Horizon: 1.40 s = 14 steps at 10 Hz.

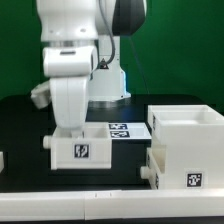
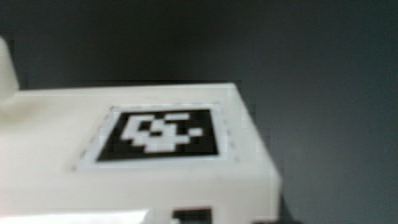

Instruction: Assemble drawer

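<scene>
A small white drawer tray (image 1: pixel 82 150) with a square marker on its front is held above the black table, left of centre in the exterior view. My gripper (image 1: pixel 72 128) is down on the tray's top edge, its fingers hidden behind the tray and the white hand. In the wrist view the tray's marked white face (image 2: pixel 166 133) fills the lower left of the frame at very close range and is blurred. The tall white casing (image 1: pixel 186 135) stands at the exterior view's right with a marker low on its front. A lower white part (image 1: pixel 153 166) sticks out of its left side.
The marker board (image 1: pixel 126 130) lies flat on the table between the tray and the casing. A white piece (image 1: pixel 3 160) shows at the exterior view's left edge. The arm's base and cables stand behind.
</scene>
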### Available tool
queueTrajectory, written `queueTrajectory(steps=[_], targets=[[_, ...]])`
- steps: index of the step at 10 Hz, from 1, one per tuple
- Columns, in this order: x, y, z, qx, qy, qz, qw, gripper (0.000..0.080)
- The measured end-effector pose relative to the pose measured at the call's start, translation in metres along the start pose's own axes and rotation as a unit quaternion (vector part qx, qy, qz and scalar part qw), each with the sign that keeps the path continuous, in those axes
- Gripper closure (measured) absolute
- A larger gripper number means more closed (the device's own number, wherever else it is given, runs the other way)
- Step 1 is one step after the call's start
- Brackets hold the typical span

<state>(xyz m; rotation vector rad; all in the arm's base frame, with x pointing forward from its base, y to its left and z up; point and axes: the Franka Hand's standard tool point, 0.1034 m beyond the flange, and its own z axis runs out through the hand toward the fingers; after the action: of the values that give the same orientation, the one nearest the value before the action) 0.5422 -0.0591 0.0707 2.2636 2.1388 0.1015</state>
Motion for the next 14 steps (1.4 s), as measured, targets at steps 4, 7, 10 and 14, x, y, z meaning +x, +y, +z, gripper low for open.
queueTrajectory(steps=[4, 7, 10, 14], targets=[[0.055, 0.004, -0.002, 0.002, 0.001, -0.025, 1.000, 0.0762], [0.050, 0.001, 0.001, 0.006, 0.001, -0.020, 1.000, 0.0762], [0.052, 0.002, 0.003, 0.006, 0.001, -0.014, 1.000, 0.0761], [0.053, 0.001, 0.013, 0.013, 0.004, -0.011, 1.000, 0.0761]])
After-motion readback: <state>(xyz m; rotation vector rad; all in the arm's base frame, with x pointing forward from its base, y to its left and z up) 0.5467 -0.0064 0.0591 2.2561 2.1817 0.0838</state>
